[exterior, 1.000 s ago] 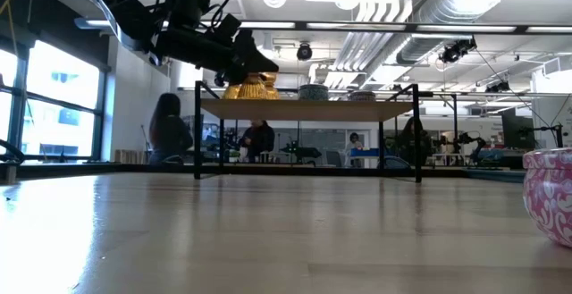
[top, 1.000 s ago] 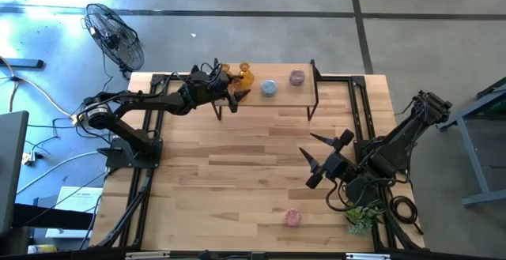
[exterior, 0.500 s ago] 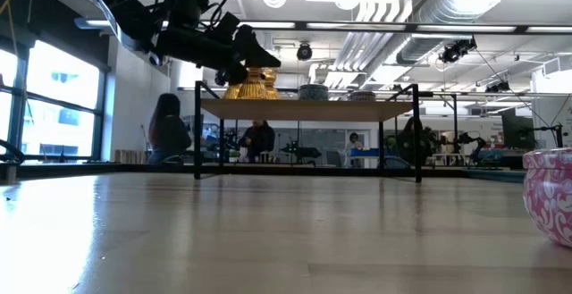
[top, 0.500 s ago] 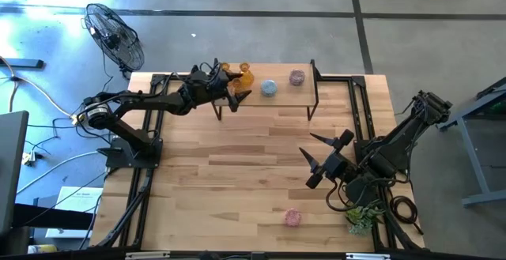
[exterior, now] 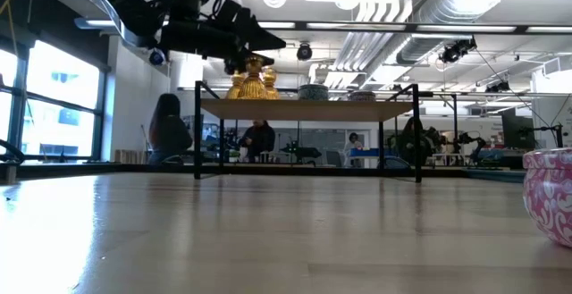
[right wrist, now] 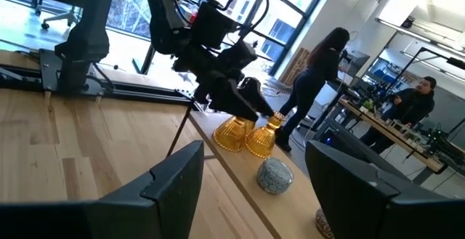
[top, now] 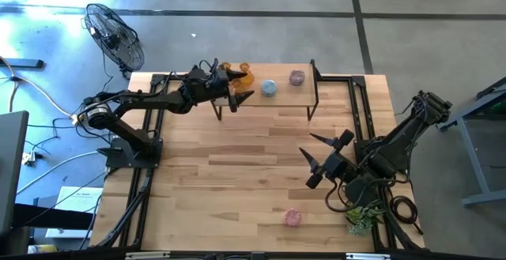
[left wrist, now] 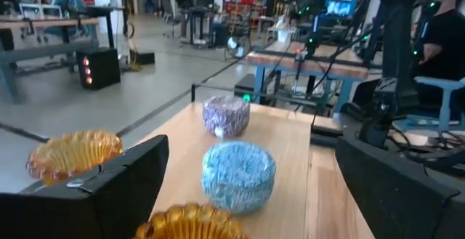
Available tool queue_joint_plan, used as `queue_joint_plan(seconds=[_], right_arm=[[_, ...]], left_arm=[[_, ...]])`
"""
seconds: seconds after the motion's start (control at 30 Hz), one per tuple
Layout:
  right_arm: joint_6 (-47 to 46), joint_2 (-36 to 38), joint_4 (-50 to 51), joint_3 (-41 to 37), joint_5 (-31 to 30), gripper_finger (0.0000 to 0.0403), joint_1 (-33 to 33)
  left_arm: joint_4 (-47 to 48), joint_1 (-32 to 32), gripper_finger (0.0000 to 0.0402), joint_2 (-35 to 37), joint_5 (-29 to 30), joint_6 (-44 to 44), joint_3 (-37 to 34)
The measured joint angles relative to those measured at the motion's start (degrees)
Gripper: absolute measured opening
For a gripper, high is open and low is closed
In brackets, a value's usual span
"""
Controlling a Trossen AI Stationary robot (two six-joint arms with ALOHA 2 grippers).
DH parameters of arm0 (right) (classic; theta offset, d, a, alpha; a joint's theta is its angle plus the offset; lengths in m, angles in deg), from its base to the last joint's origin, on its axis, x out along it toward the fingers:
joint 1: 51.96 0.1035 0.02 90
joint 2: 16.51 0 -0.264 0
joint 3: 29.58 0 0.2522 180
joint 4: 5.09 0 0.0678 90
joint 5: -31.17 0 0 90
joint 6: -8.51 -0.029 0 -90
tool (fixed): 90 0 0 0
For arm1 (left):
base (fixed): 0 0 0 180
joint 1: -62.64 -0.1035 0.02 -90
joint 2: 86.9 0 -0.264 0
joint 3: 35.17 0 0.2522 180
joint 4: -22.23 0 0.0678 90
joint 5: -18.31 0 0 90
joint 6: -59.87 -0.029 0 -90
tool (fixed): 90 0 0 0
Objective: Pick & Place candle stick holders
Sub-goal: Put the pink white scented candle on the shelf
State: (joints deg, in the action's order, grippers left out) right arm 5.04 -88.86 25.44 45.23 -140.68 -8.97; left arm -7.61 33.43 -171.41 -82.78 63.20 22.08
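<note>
Up on the raised shelf (top: 285, 90) at twelve o'clock of the table (top: 237, 157) we've got a line of candle stick holders: three amber holders (top: 244, 77) grouped at the shelf's nine o'clock end, then the pale blue holder (top: 269, 88) in the middle, then a pink holder (top: 296, 77) toward three o'clock. From table height we see the three amber holders (exterior: 250, 83) standing upright on the shelf top, with the blue one (exterior: 313, 90) just beside them.

The left gripper (top: 236, 99) hovers right at those amber holders, fingers spread wide, nothing between them. Its wrist camera shows us one ribbed amber holder (left wrist: 75, 152) past one dark finger (left wrist: 109, 188), another amber rim (left wrist: 190, 221) close in between the fingers, the blue holder (left wrist: 238, 175) straight ahead and the pink one (left wrist: 226, 115) beyond it. From low down the gripper (exterior: 255, 44) hangs just above the three amber holders, not touching that we can tell.

Down at six o'clock a second pink holder (top: 292, 217) sits alone on the table, well apart from the shelf; it looms at the low view's edge (exterior: 550, 194).

The right gripper (top: 323, 156) waits at four o'clock, fingers splayed and empty, near a green plant (top: 361, 216). A fan (top: 115, 37) stands off the table at ten o'clock.
</note>
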Motion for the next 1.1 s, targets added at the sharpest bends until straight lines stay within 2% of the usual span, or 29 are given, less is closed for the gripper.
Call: queue_joint_plan(seconds=[0.23, 0.7, 0.9, 1.1], right_arm=[[-3.0, 0.0, 2.8, 0.0, 0.4, 0.0238, 0.0], [-3.2, 0.0, 3.4, 0.0, 1.7, 0.0238, 0.0], [-4.5, 0.0, 4.1, 0.0, 3.2, 0.0238, 0.0], [-4.7, 0.0, 4.1, 0.0, 13.0, 0.0238, 0.0]], left_arm=[[-2.4, 0.0, 0.0388, 0.0, -0.4, 0.0, 0.0], [-4.7, 0.1, 0.0388, 3.6, -7.1, -3.5, 0.0], [-4.2, 0.1, 0.0388, 7.2, -14.8, -3.4, 0.0], [3.0, 0.5, 0.0388, 12.5, -27.4, -2.8, 0.0]])
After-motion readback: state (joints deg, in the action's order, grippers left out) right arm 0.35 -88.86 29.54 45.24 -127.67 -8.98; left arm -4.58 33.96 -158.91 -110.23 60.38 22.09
